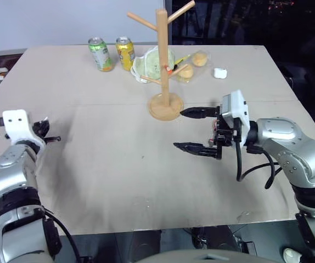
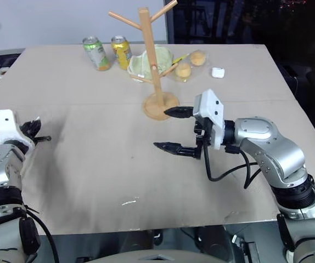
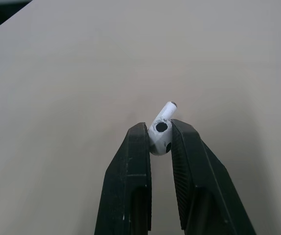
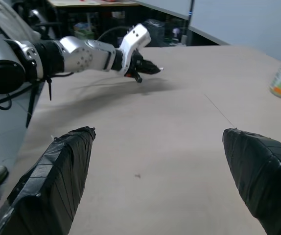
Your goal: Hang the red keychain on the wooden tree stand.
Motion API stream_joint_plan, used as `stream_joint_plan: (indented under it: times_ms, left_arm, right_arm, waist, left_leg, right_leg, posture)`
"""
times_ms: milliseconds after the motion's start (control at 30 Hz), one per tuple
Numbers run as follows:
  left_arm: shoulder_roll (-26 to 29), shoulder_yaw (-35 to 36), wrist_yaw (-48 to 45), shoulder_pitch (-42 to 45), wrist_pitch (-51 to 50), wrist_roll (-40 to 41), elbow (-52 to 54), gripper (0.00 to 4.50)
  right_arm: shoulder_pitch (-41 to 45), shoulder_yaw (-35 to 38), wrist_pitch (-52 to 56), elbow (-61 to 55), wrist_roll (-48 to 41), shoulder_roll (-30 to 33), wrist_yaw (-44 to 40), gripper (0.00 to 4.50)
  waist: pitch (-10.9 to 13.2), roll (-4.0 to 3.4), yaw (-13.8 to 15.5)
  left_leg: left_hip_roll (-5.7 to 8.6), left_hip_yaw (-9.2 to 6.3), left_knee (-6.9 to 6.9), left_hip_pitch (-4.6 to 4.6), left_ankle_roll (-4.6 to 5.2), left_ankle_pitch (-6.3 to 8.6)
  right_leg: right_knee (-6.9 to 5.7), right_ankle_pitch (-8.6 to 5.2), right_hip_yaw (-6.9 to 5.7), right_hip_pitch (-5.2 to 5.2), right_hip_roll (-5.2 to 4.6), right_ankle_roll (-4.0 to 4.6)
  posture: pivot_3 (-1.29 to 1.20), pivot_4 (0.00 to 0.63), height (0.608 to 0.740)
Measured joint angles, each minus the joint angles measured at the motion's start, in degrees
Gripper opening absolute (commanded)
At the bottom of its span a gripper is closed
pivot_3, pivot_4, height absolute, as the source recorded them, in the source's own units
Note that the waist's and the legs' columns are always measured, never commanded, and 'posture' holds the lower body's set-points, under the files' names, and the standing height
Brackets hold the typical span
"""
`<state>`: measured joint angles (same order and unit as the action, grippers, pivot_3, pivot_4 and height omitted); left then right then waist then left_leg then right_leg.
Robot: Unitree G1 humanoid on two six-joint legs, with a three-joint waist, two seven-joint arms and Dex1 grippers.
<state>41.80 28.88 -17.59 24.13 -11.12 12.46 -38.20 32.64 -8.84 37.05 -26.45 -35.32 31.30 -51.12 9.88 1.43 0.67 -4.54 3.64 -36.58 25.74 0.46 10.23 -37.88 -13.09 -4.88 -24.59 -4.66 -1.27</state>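
Observation:
The wooden tree stand [image 1: 162, 60] stands upright on its round base at the table's far middle. A small red bit [image 1: 170, 70] shows at one of its low right pegs; it looks like the red keychain, too small to make out more. My left gripper [image 1: 56, 139] is low over the table's left edge, shut on a white earbud [image 3: 160, 134] pinched between its fingertips. The right gripper [image 1: 178, 129] hovers just in front of the stand's base, pointing left, open and empty. The right wrist view shows the left gripper [image 4: 152, 68] across the table.
A green can [image 1: 101, 53] and a yellow can [image 1: 125, 52] stand at the back left of the stand. A green bowl in wrapping [image 1: 155, 59], wrapped buns [image 1: 193, 63] and a small white case [image 1: 219, 72] lie behind it.

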Motion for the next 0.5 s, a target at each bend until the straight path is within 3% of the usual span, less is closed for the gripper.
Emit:
stream_joint_plan:
  times_ms: [33,100,133,167,233,367,500]
  left_arm:
    - [0.0,0.1,0.7,0.0,0.4,0.0,-1.6,0.05]
    - [0.0,0.1,1.5,0.2,1.4,0.1,-3.9,1.09]
    - [0.0,0.1,1.6,0.2,1.5,0.1,-4.0,1.15]
    - [0.0,0.1,1.8,0.6,2.1,0.1,-4.9,1.78]
    - [0.0,0.3,2.3,1.5,3.0,0.1,-6.5,2.34]
    - [0.0,0.3,2.3,2.7,4.0,0.5,-8.0,4.36]
    - [0.0,0.3,-1.3,0.1,0.3,3.2,-2.3,4.36]
  right_arm:
    - [0.5,-0.3,-0.5,0.6,0.7,-0.1,-0.2,4.50]
    - [0.5,-0.8,-1.4,1.7,1.6,-0.1,-0.5,4.50]
    - [0.5,-0.8,-1.4,1.7,1.6,-0.2,-0.5,4.50]
    - [0.5,-1.0,-1.6,2.2,2.0,-0.2,-0.7,4.50]
    - [0.5,-1.3,-2.0,2.8,2.7,-0.2,-0.8,4.50]
    - [-0.2,-1.4,-2.7,2.8,3.7,-0.1,-0.8,4.50]
    - [-2.9,0.3,-2.0,2.3,3.2,0.4,0.5,4.50]
  waist:
    - [0.0,0.02,0.2]
    - [0.0,0.06,0.2]
    - [0.0,0.07,0.2]
    - [0.0,0.07,0.2]
    - [0.0,0.07,0.2]
    - [0.0,0.08,0.1]
    - [-0.1,0.16,0.1]
  left_leg:
    - [0.00,0.00,0.00,0.00,0.00,0.00]
    - [-0.01,0.00,0.00,0.00,-0.01,0.00]
    - [-0.01,0.00,0.00,0.01,-0.01,0.00]
    - [-0.01,0.00,0.00,0.00,-0.01,0.00]
    - [-0.01,0.01,0.00,0.00,-0.01,0.00]
    - [-0.02,0.02,0.01,-0.01,-0.01,0.00]
    - [-0.03,0.03,0.01,0.01,-0.02,0.00]
  right_leg:
    - [0.00,0.00,0.00,0.00,0.00,0.00]
    - [0.00,0.00,-0.02,0.00,0.00,0.01]
    - [0.00,0.00,-0.02,0.00,0.00,0.01]
    - [-0.01,0.01,-0.02,-0.01,0.00,0.01]
    - [-0.02,0.01,-0.02,-0.01,0.01,0.01]
    - [-0.03,0.01,-0.02,0.00,0.01,0.02]
    - [-0.01,0.07,-0.02,0.00,0.00,0.11]
  posture:
    - [0.00,0.150,0.740]
    - [0.00,0.150,0.740]
    - [0.00,0.150,0.740]
    - [0.00,0.150,0.740]
    - [0.00,0.150,0.740]
    - [0.00,0.150,0.740]
    - [0.00,0.150,0.740]
